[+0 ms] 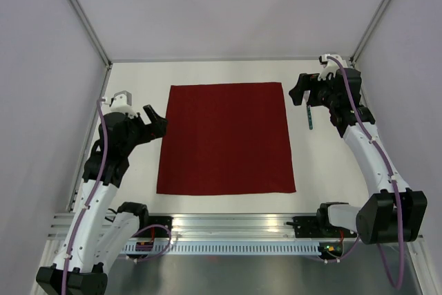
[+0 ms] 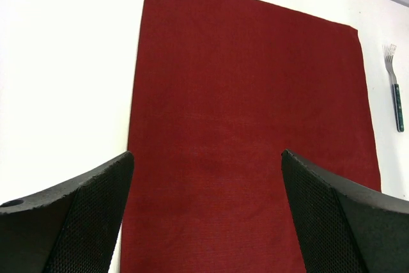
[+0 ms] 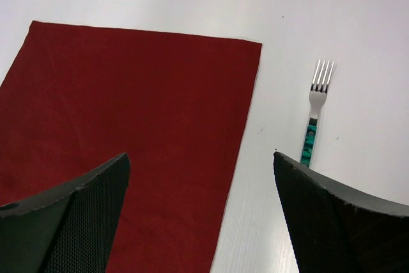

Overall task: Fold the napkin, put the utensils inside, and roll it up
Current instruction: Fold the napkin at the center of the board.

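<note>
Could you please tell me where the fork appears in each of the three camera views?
Top external: the fork lies in the upper right, just right of the napkin.
Left wrist: the fork is at the far right edge, in the upper half, tines up.
Right wrist: the fork is right of centre, tines up.
Shared landmark: the napkin's straight edge beside the fork, visible in all three views.

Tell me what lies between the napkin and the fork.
Nothing: in the right wrist view the stretch between the napkin and the fork is bare white table, the two lying apart. The left wrist view shows the same gap.
</note>
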`<state>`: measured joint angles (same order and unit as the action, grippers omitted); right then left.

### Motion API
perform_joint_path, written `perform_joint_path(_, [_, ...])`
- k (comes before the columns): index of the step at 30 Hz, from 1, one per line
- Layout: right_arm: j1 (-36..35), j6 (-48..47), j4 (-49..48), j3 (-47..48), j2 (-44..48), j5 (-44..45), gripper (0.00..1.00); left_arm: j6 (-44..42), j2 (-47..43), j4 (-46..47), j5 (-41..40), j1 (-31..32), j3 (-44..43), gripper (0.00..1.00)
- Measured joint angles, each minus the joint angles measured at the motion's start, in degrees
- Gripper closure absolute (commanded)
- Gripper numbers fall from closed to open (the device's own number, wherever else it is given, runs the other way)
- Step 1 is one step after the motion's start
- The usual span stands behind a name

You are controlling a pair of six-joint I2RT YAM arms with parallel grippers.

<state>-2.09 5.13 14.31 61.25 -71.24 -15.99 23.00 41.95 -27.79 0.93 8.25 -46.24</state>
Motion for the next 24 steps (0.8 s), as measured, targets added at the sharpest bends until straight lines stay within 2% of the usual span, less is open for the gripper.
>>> perform_joint_path(7, [-0.2,-1.3,0.3,0.0,0.2,-1.9,0.02,0.0,0.4,-1.4,0.9,0.0,-2.6,0.00])
perform_joint_path(11, [-3.6,-1.9,0.7,0.0,-0.7,-2.6,0.09,0.0,1.2,-3.0,0.9,0.0,-8.4,0.00])
perform_joint_path(15, [-15.1,-2.4,1.9,2.4,-6.6,-0.1,0.14,0.1,1.6,-4.0,0.9,0.0,-15.7,0.00])
perform_joint_path(18, [-27.2,-2.6,2.0,3.8,-11.3,3.3,0.17,0.7,1.7,-4.4,0.9,0.0,-20.9,0.00])
perform_joint_path(24, [-51.8,-3.3,1.1,11.2,-25.4,10.1,0.30,2.3,0.7,-5.6,0.4,0.0,-27.9,0.00])
